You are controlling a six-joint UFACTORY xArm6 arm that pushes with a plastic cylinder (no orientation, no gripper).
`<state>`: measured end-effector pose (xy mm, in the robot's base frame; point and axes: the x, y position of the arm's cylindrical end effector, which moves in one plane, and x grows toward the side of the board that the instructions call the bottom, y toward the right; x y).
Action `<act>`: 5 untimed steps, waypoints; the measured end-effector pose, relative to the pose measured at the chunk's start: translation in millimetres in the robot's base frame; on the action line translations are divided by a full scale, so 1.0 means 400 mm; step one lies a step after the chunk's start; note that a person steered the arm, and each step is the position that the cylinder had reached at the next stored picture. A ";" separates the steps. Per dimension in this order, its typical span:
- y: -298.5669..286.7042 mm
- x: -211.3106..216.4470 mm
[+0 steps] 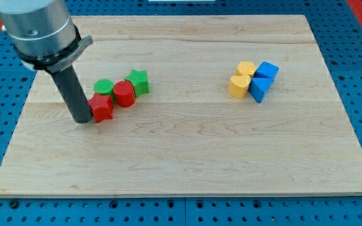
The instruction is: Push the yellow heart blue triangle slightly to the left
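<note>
A yellow heart [237,86] lies at the view's right, touching a blue triangle [259,89] on its right side. Behind them sit a second yellow block [246,68] and a blue cube [268,70], all four packed together. My tip [82,119] rests on the board far to the left of that group, against the left side of a red star-like block [102,107].
A red cylinder [124,93], a green round block [104,86] and a green star [138,81] form a diagonal cluster beside the red star-like block. The wooden board [187,157] sits on a blue perforated table.
</note>
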<state>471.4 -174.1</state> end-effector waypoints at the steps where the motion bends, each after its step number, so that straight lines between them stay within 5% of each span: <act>1: 0.000 -0.025; 3: 0.029 0.077; 5: 0.559 0.110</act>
<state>515.5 49.4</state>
